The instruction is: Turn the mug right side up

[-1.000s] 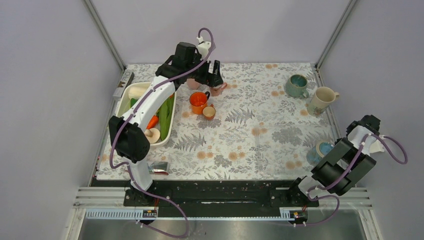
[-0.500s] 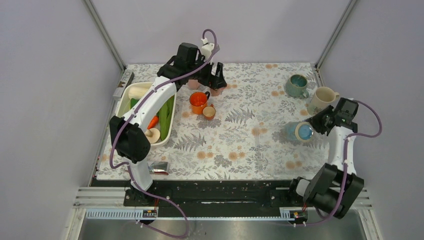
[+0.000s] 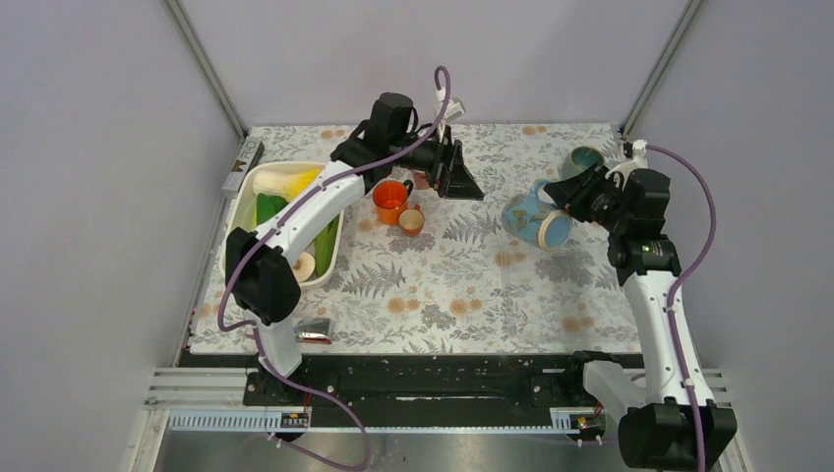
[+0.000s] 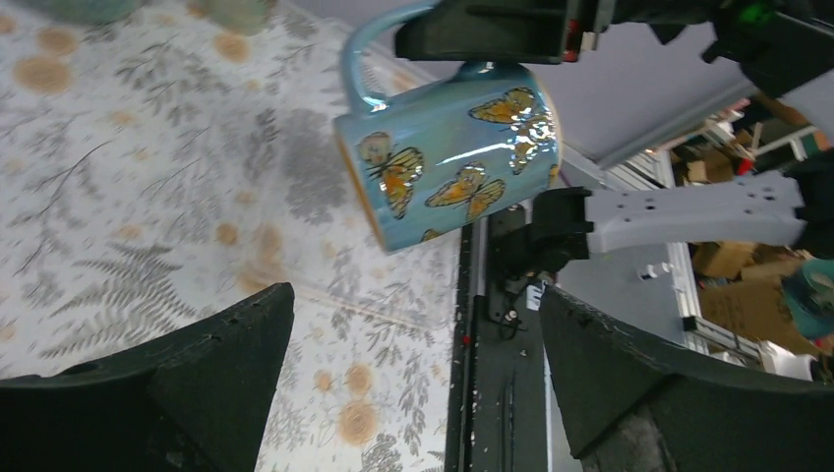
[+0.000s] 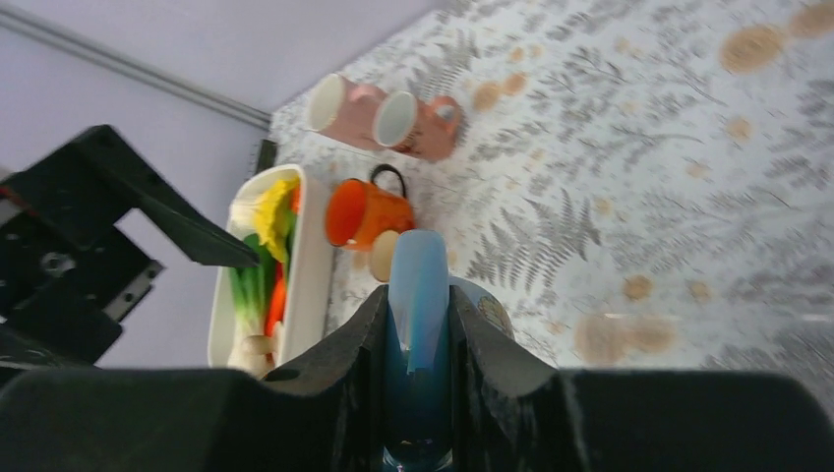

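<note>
The blue butterfly mug (image 3: 531, 218) hangs in the air over the mat, right of centre, tipped on its side. My right gripper (image 3: 580, 197) is shut on its handle; in the right wrist view the blue handle (image 5: 418, 285) sits pinched between both fingers. The left wrist view shows the mug (image 4: 447, 152) side-on, handle at the upper left, with the right gripper above it. My left gripper (image 3: 464, 182) is open and empty, a short way left of the mug and pointing at it, its fingers (image 4: 197, 383) wide apart.
An orange mug (image 3: 390, 201) and a small cup (image 3: 411, 220) stand left of centre, with two pink mugs (image 5: 339, 103) behind them. A white tub (image 3: 236, 211) of vegetables sits at the left. A green mug (image 3: 582, 159) is at the far right, and a foil packet (image 3: 315, 330) at the near left.
My right arm has swung from the near right edge up to the far middle right, lifting the blue mug. My left gripper has moved right, away from the pink mugs.
</note>
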Robot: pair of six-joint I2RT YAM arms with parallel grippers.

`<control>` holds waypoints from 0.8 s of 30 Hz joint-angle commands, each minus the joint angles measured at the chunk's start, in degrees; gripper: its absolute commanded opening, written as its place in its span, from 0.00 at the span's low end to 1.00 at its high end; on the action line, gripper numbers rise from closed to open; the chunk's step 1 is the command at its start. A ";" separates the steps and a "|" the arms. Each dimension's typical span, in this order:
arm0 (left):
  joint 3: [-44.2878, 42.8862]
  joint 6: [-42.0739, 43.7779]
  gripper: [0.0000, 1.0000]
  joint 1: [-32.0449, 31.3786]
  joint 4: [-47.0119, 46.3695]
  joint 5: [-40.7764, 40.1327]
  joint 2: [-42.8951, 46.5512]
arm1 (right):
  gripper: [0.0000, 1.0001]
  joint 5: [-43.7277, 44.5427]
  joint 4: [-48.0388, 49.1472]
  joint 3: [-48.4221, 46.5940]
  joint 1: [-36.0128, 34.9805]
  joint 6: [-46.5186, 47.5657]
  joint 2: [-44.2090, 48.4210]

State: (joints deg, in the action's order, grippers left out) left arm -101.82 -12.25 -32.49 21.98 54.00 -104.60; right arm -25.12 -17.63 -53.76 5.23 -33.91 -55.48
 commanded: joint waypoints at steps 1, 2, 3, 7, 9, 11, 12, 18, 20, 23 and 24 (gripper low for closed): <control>0.38 -5.79 0.98 -0.74 -10.15 10.20 1.92 | 0.00 -1.55 14.04 -7.63 -3.45 -5.40 2.13; 0.39 -5.87 0.99 -0.93 -10.15 10.18 1.80 | 0.00 -1.60 15.33 -7.94 -3.88 -6.17 2.07; 0.39 -5.98 0.99 -1.20 -10.33 10.14 1.78 | 0.00 -1.78 16.47 -8.25 -4.36 -7.02 1.90; 0.12 -6.59 0.99 -2.70 -12.06 10.49 1.51 | 0.00 -2.27 20.52 -9.97 -7.68 -8.66 1.18; 0.10 -7.69 0.99 -3.07 -13.50 10.47 1.29 | 0.00 -2.39 20.41 -10.93 -8.98 -7.86 1.13; 0.09 -8.76 0.99 -3.29 -14.96 10.64 0.96 | 0.00 -2.60 20.76 -11.27 -9.63 -7.74 1.48; -0.02 -9.16 0.99 -3.40 -15.63 10.81 0.85 | 0.00 -2.83 21.33 -11.28 -9.83 -8.06 1.51; 0.58 -14.19 0.83 -4.40 -25.07 17.20 0.21 | 0.00 -3.38 25.95 -11.24 -11.26 -9.80 0.73; 2.30 -19.82 0.74 -5.02 -36.23 21.64 0.02 | 0.00 -3.35 28.70 -11.07 -11.80 -10.69 -0.16; 3.99 -26.67 0.54 -5.51 -46.71 23.47 -0.23 | 0.00 -3.23 30.79 -11.97 -13.08 -10.28 -2.38; 3.92 -26.84 0.46 -5.56 -46.83 23.49 -0.19 | 0.00 -3.08 31.15 -12.24 -13.59 -9.83 -2.95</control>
State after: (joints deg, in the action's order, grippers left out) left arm -98.65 -31.11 -36.84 -8.10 70.26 -104.73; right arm -28.14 1.85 -61.52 -6.24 -42.02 -56.93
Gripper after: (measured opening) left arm 0.571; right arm 0.302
